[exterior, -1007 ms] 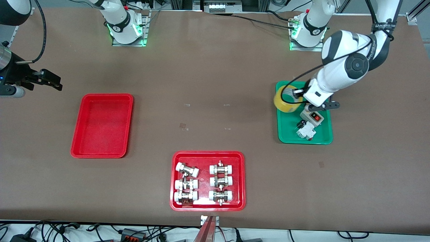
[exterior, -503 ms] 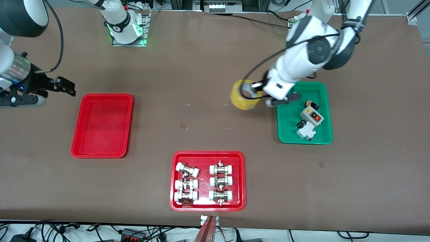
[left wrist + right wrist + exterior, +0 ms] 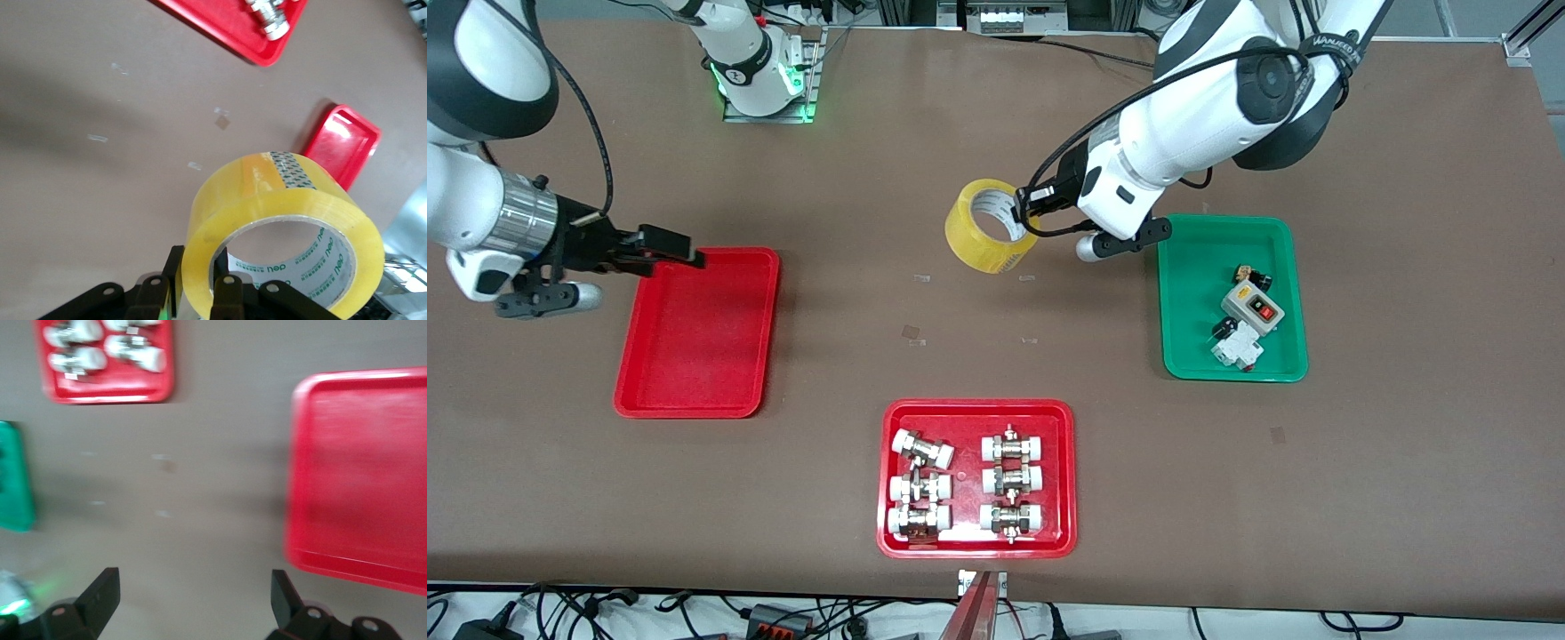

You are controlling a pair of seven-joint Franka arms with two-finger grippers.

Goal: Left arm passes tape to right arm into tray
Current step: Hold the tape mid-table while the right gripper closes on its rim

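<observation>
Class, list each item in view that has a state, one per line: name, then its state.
tape: held in the air, over bare table
left gripper: shut on the tape
right gripper: open, over the tray's edge
tray: empty
green tray: holds small electrical parts

My work surface is a brown table (image 3: 978, 356). Three trays rest directly on it: the plain red tray (image 3: 697, 332) toward my right arm's end, a green tray (image 3: 1232, 298) toward my left arm's end, and a red tray with fittings (image 3: 977, 478) nearest the front camera, between them.
</observation>
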